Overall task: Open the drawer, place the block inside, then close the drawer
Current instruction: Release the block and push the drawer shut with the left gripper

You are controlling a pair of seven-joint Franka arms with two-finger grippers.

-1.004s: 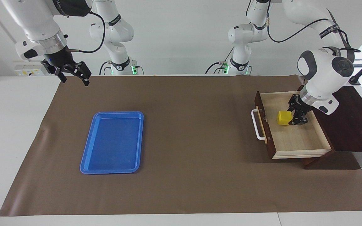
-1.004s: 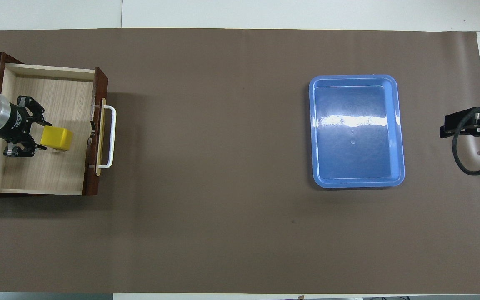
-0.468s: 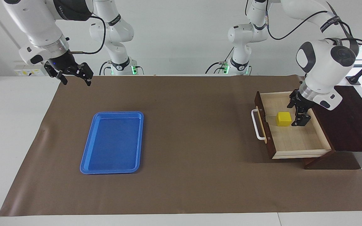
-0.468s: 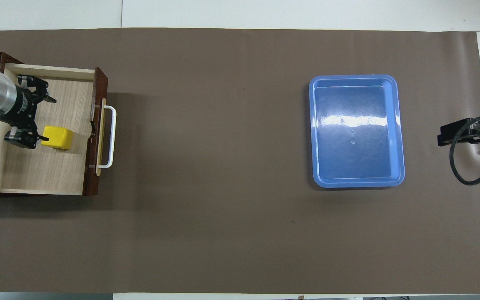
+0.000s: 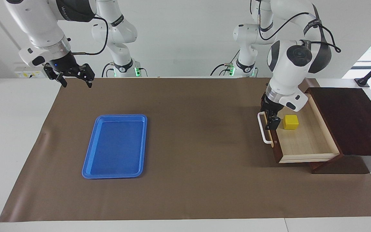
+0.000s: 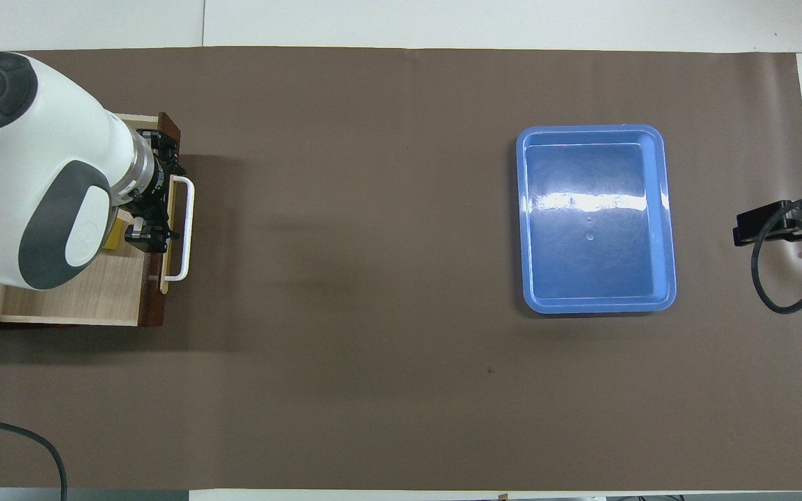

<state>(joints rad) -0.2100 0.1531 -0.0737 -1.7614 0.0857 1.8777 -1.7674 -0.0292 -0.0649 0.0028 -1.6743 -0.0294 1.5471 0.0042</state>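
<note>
White table (image 5: 18,135), big brown mat (image 5: 192,180) spread on top. On mat: flat blue tray (image 5: 116,146) toward right arm's end, dark wooden box (image 5: 349,129) toward left arm's end.

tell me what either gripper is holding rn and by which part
Nothing is held. The block lies loose in the open drawer; the left gripper is over its handle, and the right gripper waits open.

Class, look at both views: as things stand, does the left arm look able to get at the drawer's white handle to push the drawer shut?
Probably yes. The left gripper is right at the white handle of the open drawer, with nothing between them; the block sits inside, clear of it.
</note>
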